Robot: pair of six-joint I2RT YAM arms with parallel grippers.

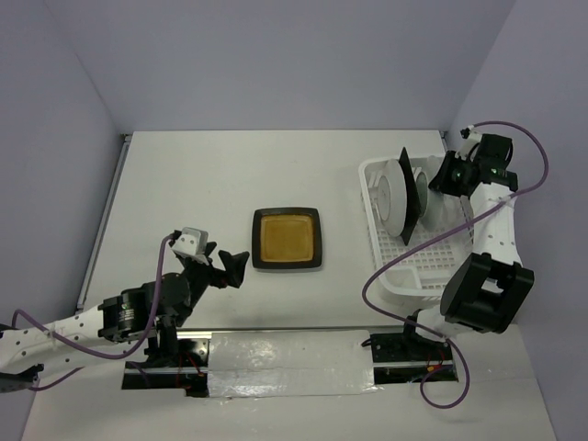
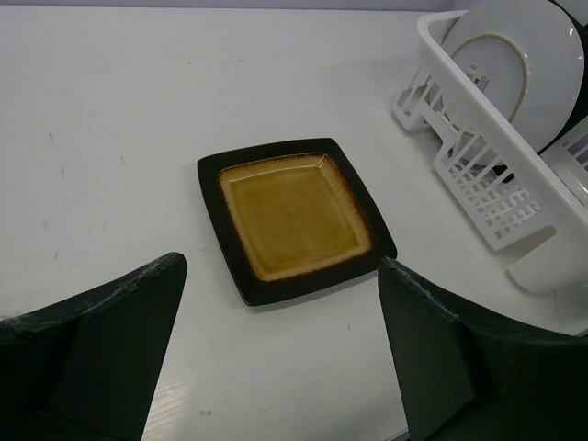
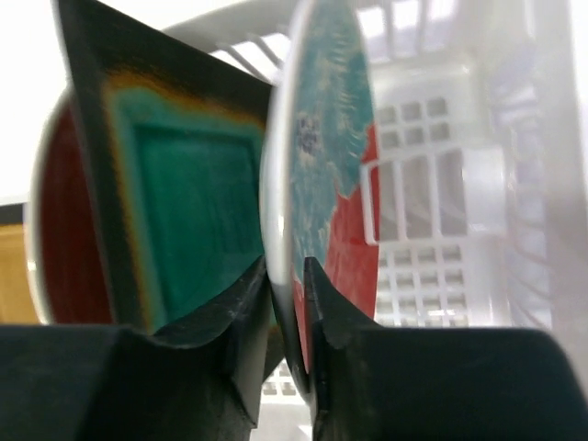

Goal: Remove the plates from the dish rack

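The amber square plate [image 1: 287, 239] lies flat on the table, also in the left wrist view [image 2: 294, 216]. My left gripper [image 1: 230, 262] hovers open just before it [image 2: 280, 349], holding nothing. The white dish rack [image 1: 393, 276] stands at the right. In it, on edge, are a round plate showing its pale back [image 1: 393, 195], the teal square plate [image 3: 184, 193] and a round red-rimmed floral plate [image 3: 322, 138]. My right gripper [image 3: 287, 276] reaches in from the rack's far right [image 1: 450, 175], with its jaws pressed on both sides of the floral plate's rim.
The rack's lattice wall [image 2: 487, 175] lies right of the amber plate. A red-rimmed plate [image 3: 55, 230] shows behind the teal one. The enclosure walls stand close behind the rack.
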